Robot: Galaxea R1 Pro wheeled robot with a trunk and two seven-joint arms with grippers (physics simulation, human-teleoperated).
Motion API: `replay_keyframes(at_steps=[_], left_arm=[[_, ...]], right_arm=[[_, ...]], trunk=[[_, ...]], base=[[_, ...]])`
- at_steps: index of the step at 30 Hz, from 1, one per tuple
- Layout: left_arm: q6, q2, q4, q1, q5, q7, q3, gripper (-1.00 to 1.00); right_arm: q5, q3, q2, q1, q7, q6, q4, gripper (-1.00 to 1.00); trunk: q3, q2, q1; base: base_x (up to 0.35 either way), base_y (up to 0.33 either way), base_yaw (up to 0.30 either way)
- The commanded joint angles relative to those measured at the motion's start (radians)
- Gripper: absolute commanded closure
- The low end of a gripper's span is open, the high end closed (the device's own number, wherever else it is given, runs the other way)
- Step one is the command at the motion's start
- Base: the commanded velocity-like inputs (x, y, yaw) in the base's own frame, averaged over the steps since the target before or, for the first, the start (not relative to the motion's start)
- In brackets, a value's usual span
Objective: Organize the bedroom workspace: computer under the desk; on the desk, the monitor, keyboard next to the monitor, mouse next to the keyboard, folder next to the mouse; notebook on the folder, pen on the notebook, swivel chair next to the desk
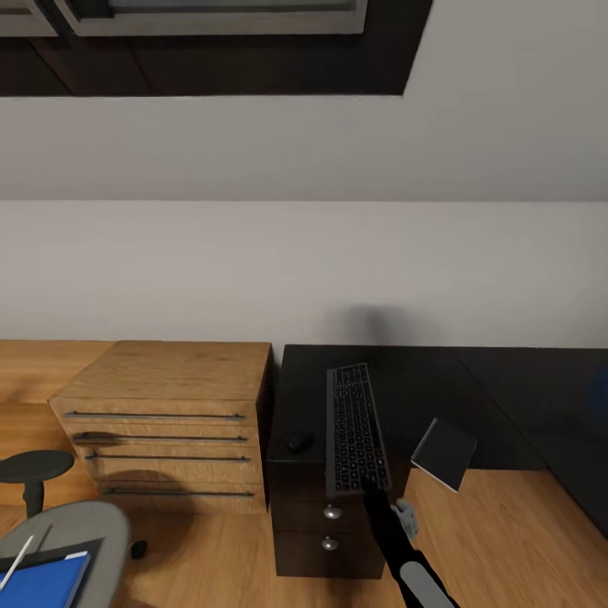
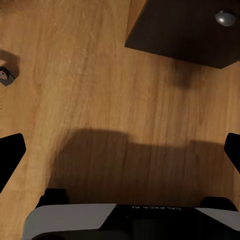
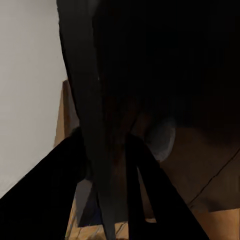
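Note:
The keyboard [image 1: 355,429] lies lengthwise over the glossy black desk [image 1: 507,397], its near end reaching past the front edge. My right gripper [image 1: 371,485] is shut on that near end. In the right wrist view the black fingers [image 3: 65,190] clamp the keyboard's thin edge [image 3: 95,125]. The small dark mouse [image 1: 297,441] sits on the desk just left of the keyboard. At the lower left stands the swivel chair [image 1: 80,528] with the blue folder [image 1: 42,583] on its seat; a thin white pen [image 1: 17,561] lies across it. My left gripper [image 2: 120,150] hangs open over the wooden floor.
A light wooden drawer cabinet [image 1: 169,418] stands left of the desk. The desk's black drawer unit [image 1: 329,528] [image 2: 185,30] has round knobs. A dark tilted panel with a pale edge [image 1: 445,453] sits right of the keyboard. A caster [image 2: 5,75] is on the floor.

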Motion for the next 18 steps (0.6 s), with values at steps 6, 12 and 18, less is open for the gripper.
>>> replay_keyframes(at_steps=[6, 12, 18], left_arm=[[0.007, -0.001, -0.001, 0.0, 0.004, -0.005, 0.004, -1.0], [0.008, -0.001, -0.001, 0.0, 0.004, -0.005, 0.004, -1.0], [0.008, -0.001, -0.001, 0.0, 0.004, -0.006, 0.004, -1.0]], right_arm=[[0.029, 0.01, 0.0, -0.001, 0.054, -0.009, 0.001, 1.0], [0.034, 0.013, 0.003, 0.0, 0.135, -0.009, -0.003, 1.0], [0.034, 0.012, 0.007, 0.056, 0.143, -0.009, -0.196, 1.0]], trunk=[[0.018, 0.042, -0.023], [0.037, 0.084, -0.046], [0.056, 0.126, -0.069]], base=[[0.0, 0.0, 0.0], [0.0, 0.0, 0.0], [0.0, 0.0, 0.0]])
